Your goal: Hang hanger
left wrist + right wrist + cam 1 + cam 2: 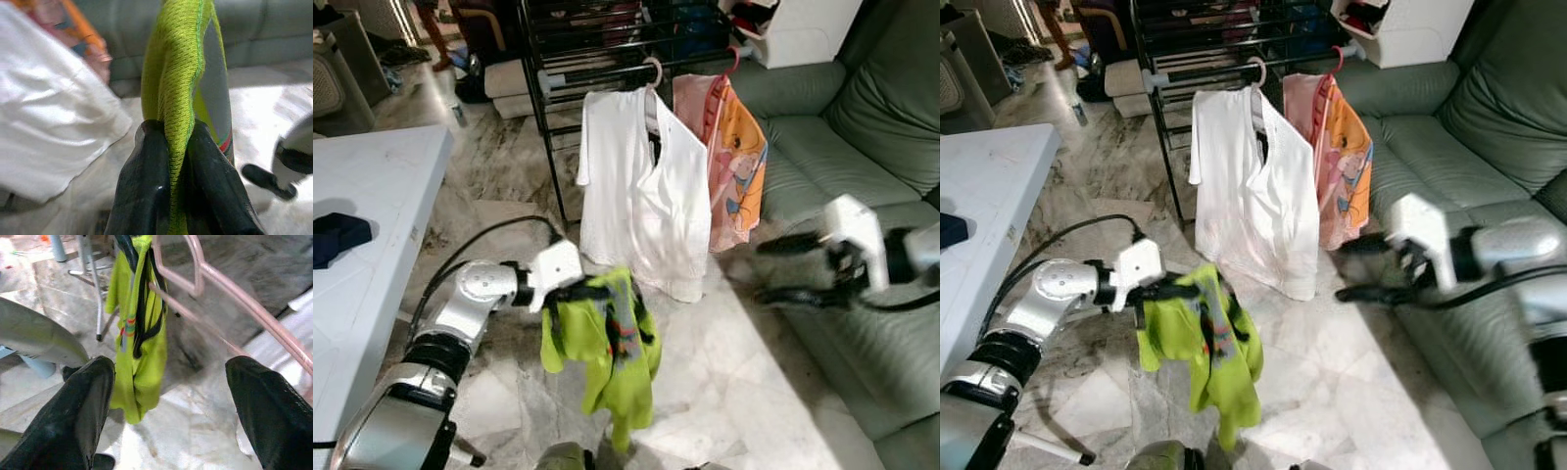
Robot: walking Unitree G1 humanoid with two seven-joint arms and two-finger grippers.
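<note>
A lime-green garment (607, 352) hangs from my left gripper (592, 292), which is shut on its top edge, low above the marble floor. In the left wrist view both black fingers (142, 186) pinch the green fabric (178, 73). The right wrist view shows a pink hanger (234, 291) beside the green garment (139, 333); whether it sits inside the garment I cannot tell. My right gripper (773, 269) is open and empty, to the right in front of the sofa. Behind stands a black drying rack (607, 73) with a white shirt (636, 196) and an orange printed garment (739, 166) on hangers.
A green sofa (862, 127) runs along the right side. A white table (372, 186) with a dark object (337, 235) is on the left. A person's legs (435, 39) stand far back. Marble floor (734, 392) lies open between rack and sofa.
</note>
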